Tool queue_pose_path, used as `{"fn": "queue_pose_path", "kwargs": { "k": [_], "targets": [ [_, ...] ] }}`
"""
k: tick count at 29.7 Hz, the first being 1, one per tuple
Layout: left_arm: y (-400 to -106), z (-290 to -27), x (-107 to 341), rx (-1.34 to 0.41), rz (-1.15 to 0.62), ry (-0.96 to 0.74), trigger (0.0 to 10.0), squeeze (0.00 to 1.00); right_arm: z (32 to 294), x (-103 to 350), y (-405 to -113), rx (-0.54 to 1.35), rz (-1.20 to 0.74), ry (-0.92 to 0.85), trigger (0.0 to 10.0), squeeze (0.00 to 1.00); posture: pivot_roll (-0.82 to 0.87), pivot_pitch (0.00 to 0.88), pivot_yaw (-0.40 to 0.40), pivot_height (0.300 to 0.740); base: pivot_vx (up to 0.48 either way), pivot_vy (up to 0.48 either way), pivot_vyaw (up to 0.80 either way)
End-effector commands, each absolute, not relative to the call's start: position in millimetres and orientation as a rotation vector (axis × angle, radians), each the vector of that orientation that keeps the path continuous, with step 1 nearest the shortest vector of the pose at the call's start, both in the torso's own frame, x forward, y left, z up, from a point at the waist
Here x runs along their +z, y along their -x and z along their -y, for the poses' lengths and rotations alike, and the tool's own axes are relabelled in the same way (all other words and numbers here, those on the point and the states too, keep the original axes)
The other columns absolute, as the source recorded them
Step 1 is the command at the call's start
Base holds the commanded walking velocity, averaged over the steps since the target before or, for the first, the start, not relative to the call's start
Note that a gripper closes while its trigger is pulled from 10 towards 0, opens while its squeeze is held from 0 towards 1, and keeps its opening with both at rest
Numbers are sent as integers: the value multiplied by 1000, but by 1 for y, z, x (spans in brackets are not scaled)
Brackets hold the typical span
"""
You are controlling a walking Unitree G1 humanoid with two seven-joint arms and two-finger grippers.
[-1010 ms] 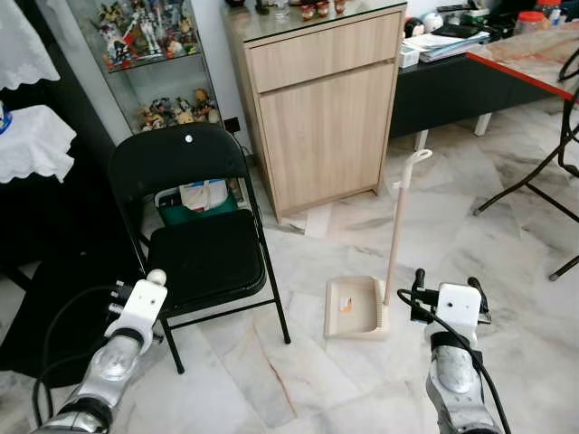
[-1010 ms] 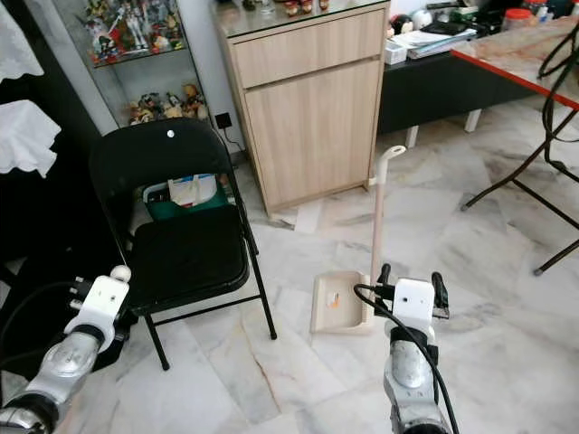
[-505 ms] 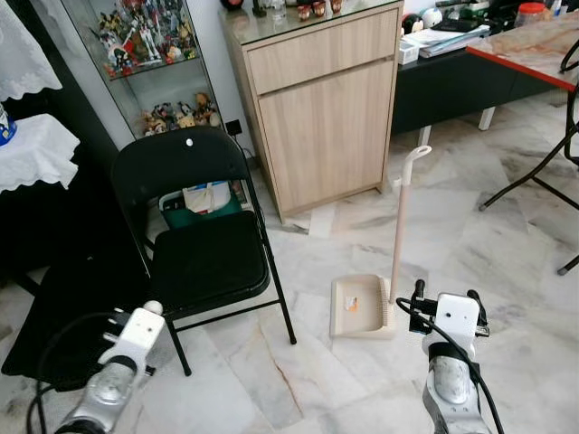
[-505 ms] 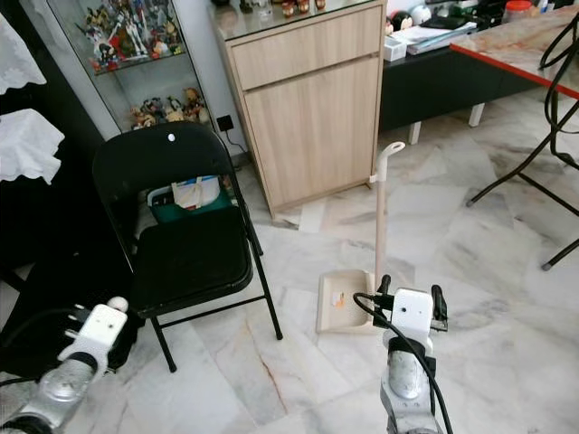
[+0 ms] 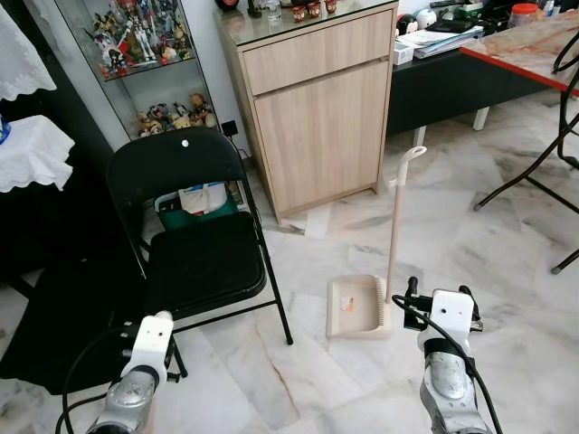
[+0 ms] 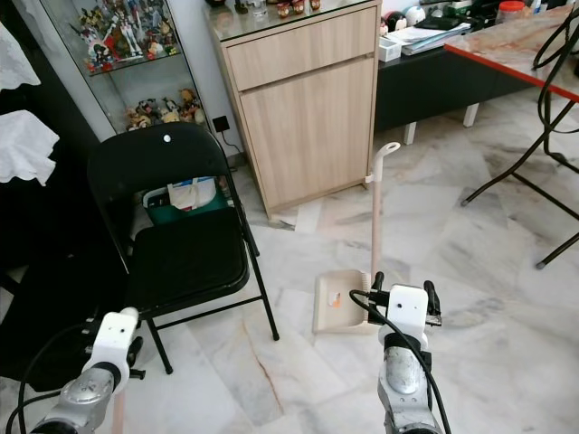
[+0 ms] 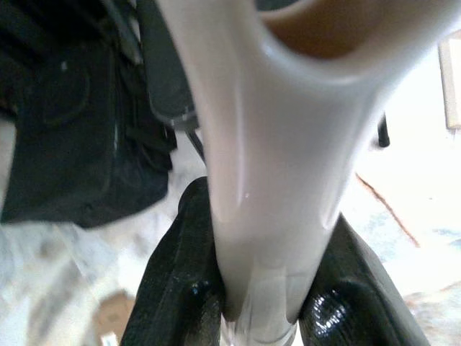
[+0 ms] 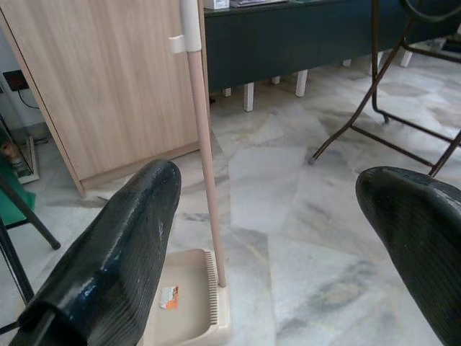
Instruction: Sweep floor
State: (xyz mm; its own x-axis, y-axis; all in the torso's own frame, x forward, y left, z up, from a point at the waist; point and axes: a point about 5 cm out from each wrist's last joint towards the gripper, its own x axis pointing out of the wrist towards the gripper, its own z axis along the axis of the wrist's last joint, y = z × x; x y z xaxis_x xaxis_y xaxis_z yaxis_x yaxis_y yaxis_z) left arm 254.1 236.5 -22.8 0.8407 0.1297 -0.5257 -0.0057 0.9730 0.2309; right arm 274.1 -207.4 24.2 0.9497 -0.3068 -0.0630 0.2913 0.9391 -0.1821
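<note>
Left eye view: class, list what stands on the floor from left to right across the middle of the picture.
Black folding chair → wooden cabinet → beige dustpan with its upright handle → dark metal table legs at the right edge.

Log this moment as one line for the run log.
left gripper: shut on white handle | right gripper: open, facing dustpan pole | dustpan: on floor by cabinet, chair beside
</note>
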Motion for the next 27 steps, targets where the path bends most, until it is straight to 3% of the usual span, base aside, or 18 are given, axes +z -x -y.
{"fn": "queue_pose_path", "kwargs": {
  "k": [1,13,27],
  "targets": [
    [-243,-244,-30,100,-624,-239,10000,0,206,23,-273,-285,-98,177,10000,0,-194,0,114,740,0,0,0],
    [-236,-229,-39,135,-627,-124,10000,0,215,24,-273,-243,-109,203,10000,0,-206,0,43,740,0,0,0],
    [-224,-221,-48,122,-642,-112,10000,0,229,27,-272,-262,-104,213,10000,0,-182,0,39,740,0,0,0]
  ]
}}
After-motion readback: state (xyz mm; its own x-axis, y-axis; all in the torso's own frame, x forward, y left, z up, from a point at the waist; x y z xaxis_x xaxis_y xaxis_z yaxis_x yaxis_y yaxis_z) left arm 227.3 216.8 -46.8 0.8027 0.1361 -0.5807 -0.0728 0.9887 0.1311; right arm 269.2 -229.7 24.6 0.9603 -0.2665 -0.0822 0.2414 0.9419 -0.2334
